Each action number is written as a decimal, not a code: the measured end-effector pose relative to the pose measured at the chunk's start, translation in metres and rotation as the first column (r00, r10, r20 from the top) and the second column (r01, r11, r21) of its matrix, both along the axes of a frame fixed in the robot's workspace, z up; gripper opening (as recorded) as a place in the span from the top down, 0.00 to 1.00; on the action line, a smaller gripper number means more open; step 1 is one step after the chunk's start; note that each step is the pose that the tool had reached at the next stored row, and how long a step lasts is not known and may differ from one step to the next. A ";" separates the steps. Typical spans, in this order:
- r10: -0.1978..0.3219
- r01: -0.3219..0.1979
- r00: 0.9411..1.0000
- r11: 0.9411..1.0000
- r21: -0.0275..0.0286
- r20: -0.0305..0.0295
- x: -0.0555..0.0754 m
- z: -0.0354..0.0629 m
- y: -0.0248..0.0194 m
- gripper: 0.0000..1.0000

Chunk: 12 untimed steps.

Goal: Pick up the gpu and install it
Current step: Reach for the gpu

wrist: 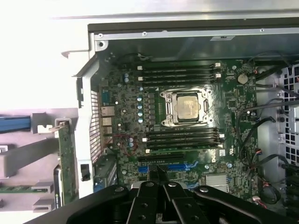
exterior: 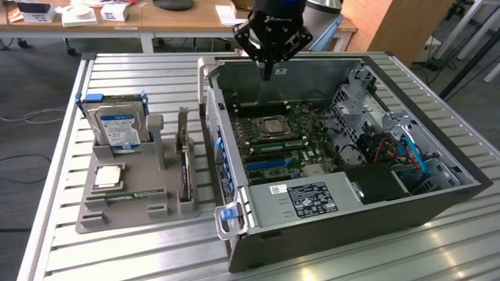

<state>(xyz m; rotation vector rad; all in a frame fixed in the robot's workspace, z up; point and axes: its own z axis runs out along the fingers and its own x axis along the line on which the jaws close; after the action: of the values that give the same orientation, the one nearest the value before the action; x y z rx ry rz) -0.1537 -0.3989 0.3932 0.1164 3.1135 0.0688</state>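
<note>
Fingers [exterior: 267, 70] pressed together (holding nothing), over the 12 o'clock rim of the open case [exterior: 352, 234], gpu [exterior: 185, 153] upright in grey holder [exterior: 117, 212] on counter [exterior: 117, 257], at the case's 9 o'clock in the exterior view.

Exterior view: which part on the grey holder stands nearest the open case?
The gpu, the thin card on edge; hard drive and loose processor sit farther.

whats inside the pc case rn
Motherboard with cpu, memory slots, power supply, cables. The gpu is not inside; it stands in the holder beside the case. What lies under the power supply is covered.
</note>
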 end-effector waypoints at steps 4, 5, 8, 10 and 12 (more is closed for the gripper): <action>0.000 0.000 1.000 1.000 0.000 0.000 -0.009 0.0000 0.0000 0.89; 0.000 0.000 1.000 1.000 0.000 0.000 -0.011 0.0000 0.0000 0.89; 0.000 0.000 1.000 1.000 0.000 0.000 -0.017 0.0000 0.0000 0.89; 0.000 0.000 1.000 1.000 0.000 0.001 -0.022 0.0000 0.0000 0.89; 0.000 0.000 1.000 1.000 0.000 0.001 -0.028 0.0000 0.0000 0.89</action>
<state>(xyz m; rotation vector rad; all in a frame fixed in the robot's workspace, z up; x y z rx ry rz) -0.1816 -0.3988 0.3932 0.1167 3.1125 0.0689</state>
